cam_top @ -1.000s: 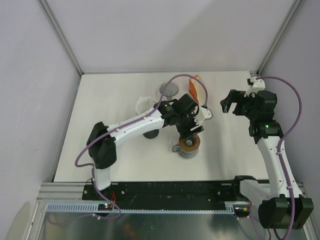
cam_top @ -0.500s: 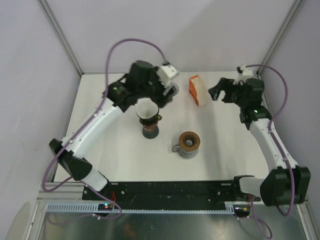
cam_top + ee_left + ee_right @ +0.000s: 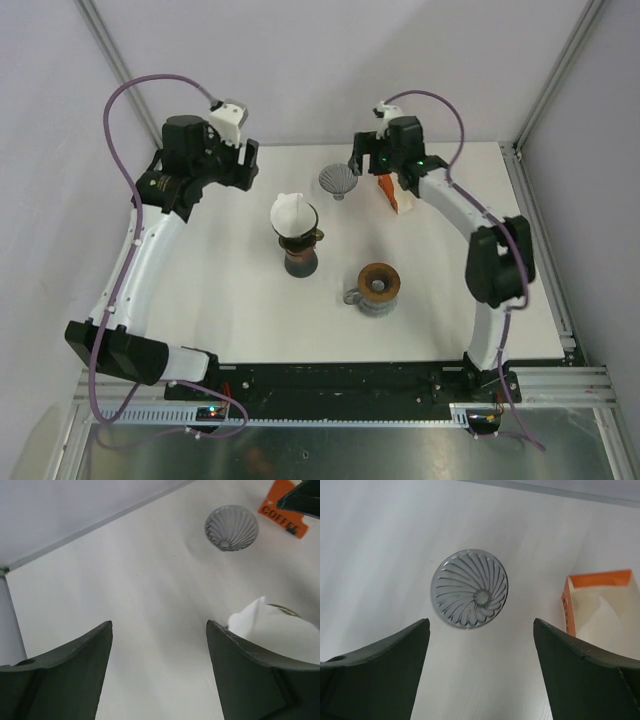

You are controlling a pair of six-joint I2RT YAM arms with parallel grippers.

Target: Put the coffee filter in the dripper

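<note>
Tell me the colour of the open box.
Orange box, cream inside; right wrist view shows it best.

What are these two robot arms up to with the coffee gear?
A white paper filter sits in the dripper. Both grippers are open and hold nothing: the left gripper hovers toward the far left corner, and the right gripper hangs over a gray ribbed cone beside the orange filter box.

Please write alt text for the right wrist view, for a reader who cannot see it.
A ribbed grey dripper sits on a white table, seen from above between the right gripper's open jaws. An open orange box is at right.
</note>
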